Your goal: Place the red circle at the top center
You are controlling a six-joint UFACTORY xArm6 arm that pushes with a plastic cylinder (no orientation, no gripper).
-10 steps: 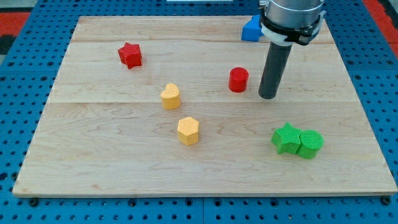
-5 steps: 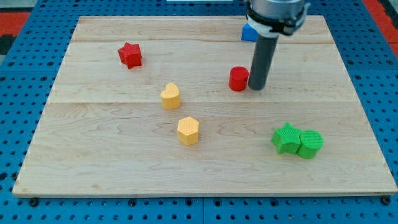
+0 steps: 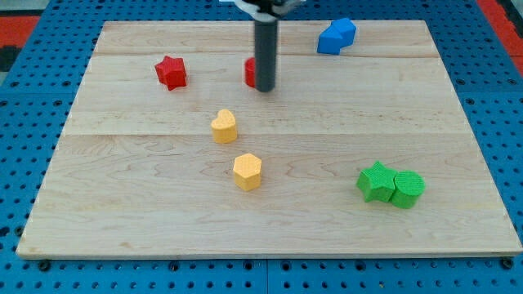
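The red circle (image 3: 249,72) sits in the upper middle of the wooden board (image 3: 270,204), mostly hidden behind my dark rod. My tip (image 3: 263,88) rests on the board right against the circle's right side, touching it. Only a red sliver of the circle shows to the left of the rod.
A red star (image 3: 171,72) lies at the upper left. A yellow heart (image 3: 224,126) and a yellow hexagon (image 3: 247,171) sit at the centre left. A blue block (image 3: 336,36) is at the top right. A green star (image 3: 375,181) and a green cylinder (image 3: 407,189) touch at the lower right.
My tip has swept left and towards the view's top, pushing the red circle from the board's middle right up to the upper middle. The other blocks have not moved.
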